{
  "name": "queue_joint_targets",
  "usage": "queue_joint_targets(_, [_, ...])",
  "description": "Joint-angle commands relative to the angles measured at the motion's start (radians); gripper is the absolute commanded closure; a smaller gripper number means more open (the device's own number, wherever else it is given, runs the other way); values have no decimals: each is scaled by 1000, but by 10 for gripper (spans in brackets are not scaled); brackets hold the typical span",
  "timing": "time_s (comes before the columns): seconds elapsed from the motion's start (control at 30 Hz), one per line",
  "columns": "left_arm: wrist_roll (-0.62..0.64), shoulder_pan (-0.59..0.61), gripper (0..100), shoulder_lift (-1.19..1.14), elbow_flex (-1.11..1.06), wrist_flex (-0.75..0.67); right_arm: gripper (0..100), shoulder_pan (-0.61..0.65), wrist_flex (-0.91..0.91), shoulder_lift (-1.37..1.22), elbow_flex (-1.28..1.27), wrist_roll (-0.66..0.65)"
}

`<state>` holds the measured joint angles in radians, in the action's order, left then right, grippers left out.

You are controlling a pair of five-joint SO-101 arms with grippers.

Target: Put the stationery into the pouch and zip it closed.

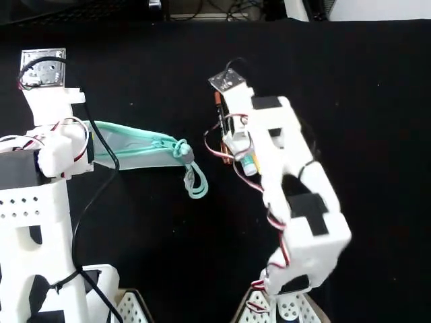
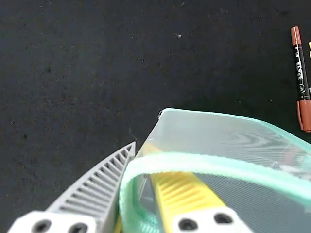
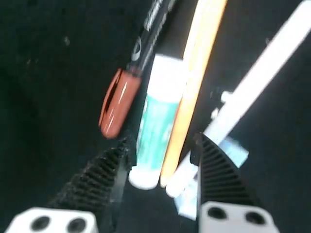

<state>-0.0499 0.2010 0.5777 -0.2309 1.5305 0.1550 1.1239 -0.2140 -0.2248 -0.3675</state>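
In the left wrist view my left gripper (image 2: pixel 140 148) is shut on the edge of the translucent pouch (image 2: pixel 228 141), which has a teal zipper band. In the high view the pouch (image 1: pixel 135 151) stretches from the left gripper (image 1: pixel 91 145) toward the table's middle, its teal pull loop (image 1: pixel 195 182) hanging at the end. My right gripper (image 3: pixel 163 145) is open, with the ends of a white-and-teal glue stick (image 3: pixel 155 116) and an orange pencil (image 3: pixel 194 73) between its fingers. A brown marker (image 3: pixel 119 99) and a white pen (image 3: pixel 257 82) lie just outside them. The high view has the right gripper (image 1: pixel 232 138) over this stationery.
The table (image 1: pixel 350 81) is covered in black cloth. The brown marker (image 2: pixel 300 77) lies a short way beyond the pouch's pull-loop end. Both arm bases stand at the near edge, with cables running beside the left arm (image 1: pixel 34 222).
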Motion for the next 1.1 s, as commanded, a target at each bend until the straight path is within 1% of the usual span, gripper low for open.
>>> queue_joint_targets(0.0, [-5,-10,970,-6,-15,-14,808,-8,0,191,-128,-31])
queue_joint_targets(0.1, [-5,-10,970,-6,-15,-14,805,-5,-72,323,-202,-21])
queue_joint_targets(0.17, [-3,-10,970,-6,-15,-14,805,20,-127,384,-209,26])
queue_joint_targets(0.23, [-2,-10,970,-6,-15,-14,805,63,-173,392,-202,78])
queue_joint_targets(0.33, [-2,-10,970,-6,-15,-14,805,132,-249,331,-177,115])
queue_joint_targets(0.43, [-2,-10,970,-6,-15,-14,805,144,-285,189,-87,117])
queue_joint_targets(0.53, [-2,-10,970,-6,-15,-14,805,126,-262,10,61,117])
queue_joint_targets(0.7, [-2,-10,970,-6,-15,-14,805,110,-143,-240,325,117])
queue_joint_targets(0.83, [-2,-10,970,-6,-15,-14,805,109,-100,-380,496,112])
queue_joint_targets(1.0, [-2,-10,970,-6,-15,-14,812,115,-43,-499,624,107])
queue_joint_targets(1.03, [-2,-10,970,-6,-15,-14,836,114,-28,-518,639,107])
queue_joint_targets(1.07, [-2,-10,970,-6,-15,-14,881,109,-18,-530,648,112])
